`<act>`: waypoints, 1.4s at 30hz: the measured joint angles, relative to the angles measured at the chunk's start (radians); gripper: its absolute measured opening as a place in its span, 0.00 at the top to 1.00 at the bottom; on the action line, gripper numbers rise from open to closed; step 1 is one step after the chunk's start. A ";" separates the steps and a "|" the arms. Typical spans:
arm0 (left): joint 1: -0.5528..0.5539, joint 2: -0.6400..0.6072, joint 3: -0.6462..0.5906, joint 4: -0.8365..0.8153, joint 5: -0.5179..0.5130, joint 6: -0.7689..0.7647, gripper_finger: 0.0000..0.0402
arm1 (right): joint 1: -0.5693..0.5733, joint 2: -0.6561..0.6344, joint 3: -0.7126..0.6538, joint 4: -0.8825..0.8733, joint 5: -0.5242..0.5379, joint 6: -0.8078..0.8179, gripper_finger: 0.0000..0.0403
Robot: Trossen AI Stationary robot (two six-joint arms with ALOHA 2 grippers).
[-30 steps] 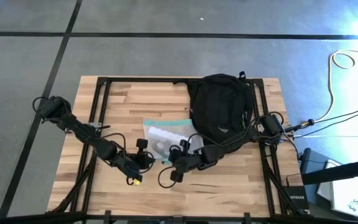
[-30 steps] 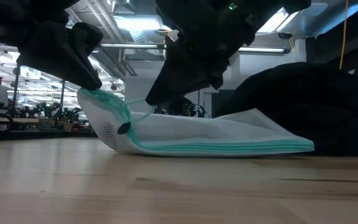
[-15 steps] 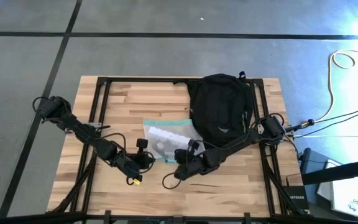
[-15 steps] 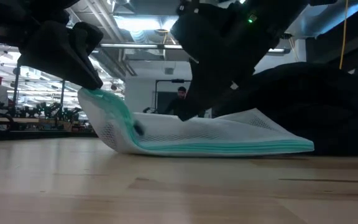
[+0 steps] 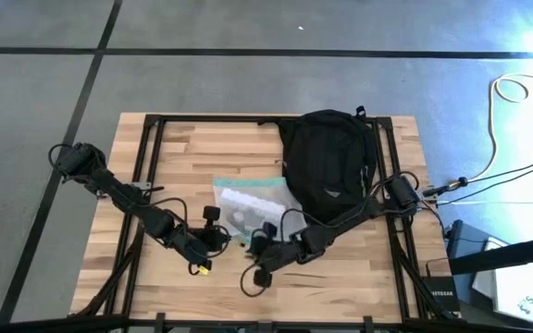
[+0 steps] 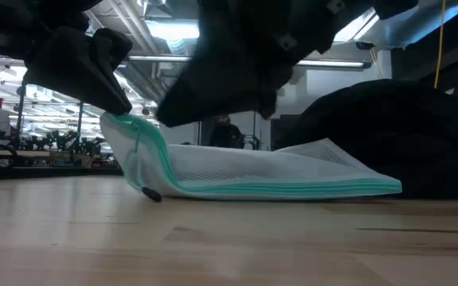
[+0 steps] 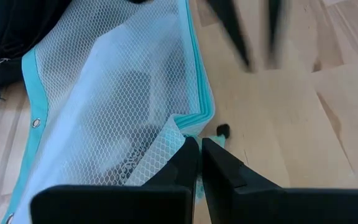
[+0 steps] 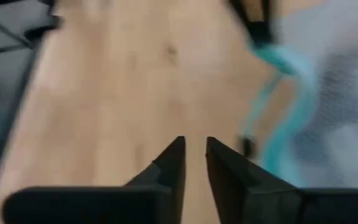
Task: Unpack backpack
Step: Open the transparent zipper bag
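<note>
Now we pinch the mesh pouch [image 7: 117, 118] corner with our left gripper [image 7: 199, 144] to steady it, while our right gripper [image 8: 193, 147] hangs empty, fingers slightly parted.

Black backpack [image 5: 328, 166], rounded oval, lying flat at table's far right, grey-white strips, pale logo

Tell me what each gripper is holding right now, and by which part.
The left gripper is shut on the mesh pouch, pinching its teal-edged corner and holding that end up off the table. The right gripper holds nothing; its fingers stand slightly apart over bare wood.
</note>
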 joint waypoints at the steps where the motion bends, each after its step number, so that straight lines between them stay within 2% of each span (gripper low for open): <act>1: 0.000 0.000 0.000 0.000 0.000 0.000 1.00 | 0.000 0.010 0.000 0.015 -0.005 -0.002 0.82; 9: 0.000 0.000 0.000 0.005 -0.001 0.000 1.00 | -0.054 0.097 0.001 0.100 -0.025 -0.004 0.46; 13: 0.000 0.000 0.000 0.004 -0.003 0.000 1.00 | -0.069 0.109 0.003 0.140 -0.042 -0.004 0.37; 17: 0.000 0.001 0.000 0.004 -0.003 0.000 1.00 | -0.068 0.109 0.003 0.116 -0.029 -0.011 0.38; 28: 0.006 0.001 0.000 0.007 -0.008 0.002 1.00 | -0.084 0.119 0.002 0.153 -0.012 -0.041 0.51; 34: 0.008 0.001 0.000 0.006 -0.011 0.002 1.00 | -0.112 0.124 0.003 0.154 -0.007 -0.049 0.52; 42: 0.008 0.001 0.000 0.007 -0.010 0.003 1.00 | -0.134 0.155 0.005 0.163 -0.047 -0.106 0.57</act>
